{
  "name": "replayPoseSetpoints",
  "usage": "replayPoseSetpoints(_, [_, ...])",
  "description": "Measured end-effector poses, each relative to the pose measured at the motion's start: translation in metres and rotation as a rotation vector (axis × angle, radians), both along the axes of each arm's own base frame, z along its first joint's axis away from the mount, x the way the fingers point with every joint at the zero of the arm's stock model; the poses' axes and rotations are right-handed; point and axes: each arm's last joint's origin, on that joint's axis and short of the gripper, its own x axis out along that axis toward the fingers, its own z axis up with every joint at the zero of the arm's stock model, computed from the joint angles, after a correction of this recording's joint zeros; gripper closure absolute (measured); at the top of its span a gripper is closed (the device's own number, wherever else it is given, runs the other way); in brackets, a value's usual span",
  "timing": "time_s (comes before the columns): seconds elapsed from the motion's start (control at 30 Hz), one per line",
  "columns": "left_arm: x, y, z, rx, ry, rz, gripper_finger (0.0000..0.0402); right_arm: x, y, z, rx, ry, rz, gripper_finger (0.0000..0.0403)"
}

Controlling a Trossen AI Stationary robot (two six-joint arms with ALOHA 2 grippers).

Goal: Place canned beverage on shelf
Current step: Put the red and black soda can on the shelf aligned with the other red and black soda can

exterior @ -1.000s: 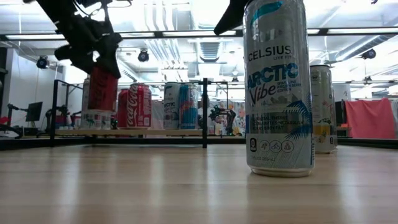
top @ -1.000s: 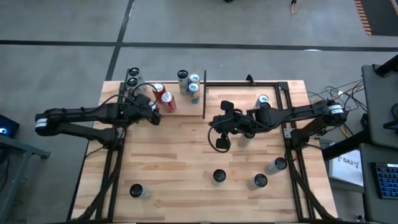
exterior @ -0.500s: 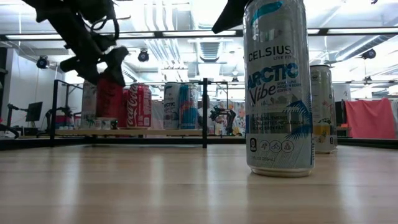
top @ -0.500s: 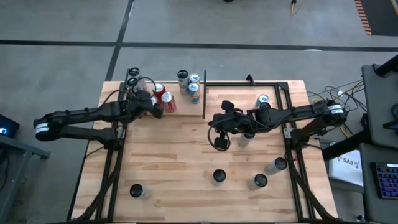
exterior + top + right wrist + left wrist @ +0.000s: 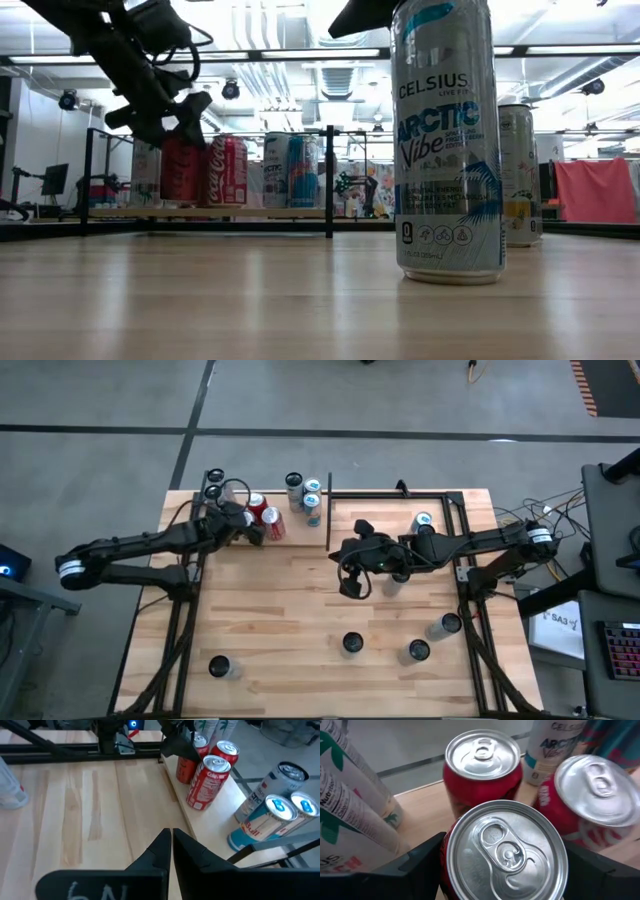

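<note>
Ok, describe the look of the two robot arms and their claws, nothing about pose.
Both are slim black jointed arms with a white band near the outer end and loose black cable loops. The left claw has broad, flat, matte black fingers; the right claw has tapered, wedge-shaped black fingers, with faint chalky scribbles on the black block below.

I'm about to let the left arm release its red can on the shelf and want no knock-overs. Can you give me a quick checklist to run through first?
1. Red can sits between the left gripper fingers: ok.
2. Can is over the shelf, not the table: ok.
3. Can base is resting on the shelf: cannot tell; the low view shows it level with the neighbouring cans.
4. Can upright: ok, as far as the low view shows.
5. Gap to the two other red cans: not ok, they stand very close.
6. Right gripper is shut and well away, over the table middle: ok.
</note>
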Motion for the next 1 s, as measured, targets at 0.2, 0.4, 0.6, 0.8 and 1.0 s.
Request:
replayPoseSetpoints(0.2, [0.007,0.005,-0.002,-0.001,0.001,0.012,0.0112,0.000,0.000,0.000,0.024,-0.006,-0.014,0.0394])
replayPoseSetpoints(0.4, [0.015,0.010,-0.005,-0.007,0.004,0.018,0.0109,0.000,0.000,-0.001,0.023,-0.001,-0.014,0.0394])
replayPoseSetpoints(0.6, [0.021,0.012,-0.006,-0.012,0.012,0.025,0.0083,-0.001,0.000,-0.001,0.021,0.007,-0.014,0.0394])
replayPoseSetpoints(0.8, [0.023,0.013,-0.005,-0.012,0.012,0.024,0.0078,-0.001,0.000,-0.001,0.020,0.012,-0.013,0.0394])
replayPoseSetpoints(1.0, [0.023,0.013,-0.004,-0.010,0.002,0.027,0.0075,-0.001,0.000,-0.002,0.019,0.015,-0.013,0.0394])
